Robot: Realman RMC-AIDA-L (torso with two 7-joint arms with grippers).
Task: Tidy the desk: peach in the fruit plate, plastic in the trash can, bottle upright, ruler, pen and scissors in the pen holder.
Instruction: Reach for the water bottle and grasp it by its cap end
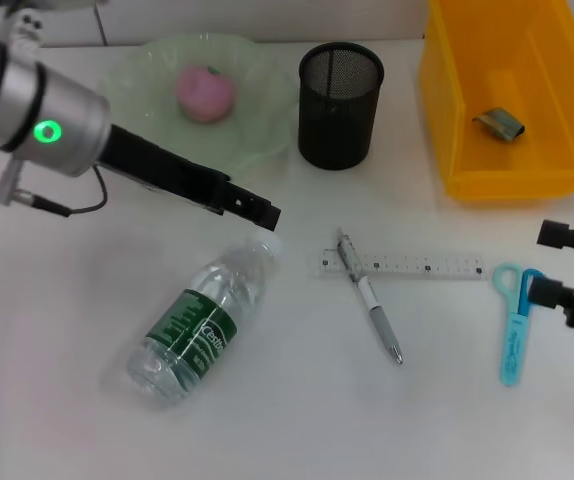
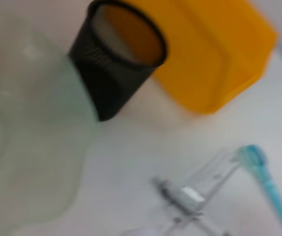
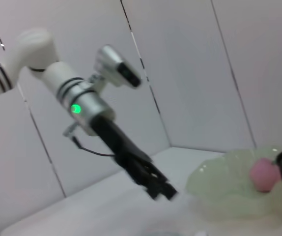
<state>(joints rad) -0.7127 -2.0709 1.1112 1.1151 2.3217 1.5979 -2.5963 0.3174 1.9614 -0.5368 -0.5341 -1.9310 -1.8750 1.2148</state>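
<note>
One peach [image 1: 205, 93] in fruit plate [image 1: 267, 125].

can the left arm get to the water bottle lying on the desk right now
Probably yes. The left gripper hovers just above the cap end of the bottle, which lies on its side on bare desk, with nothing between them. The pen and ruler lie off to its side.

A plain white bench [image 1: 67, 400] fills the head view. Behind it, pale wall panels [image 3: 190, 73] meet at thin dark seams.
</note>
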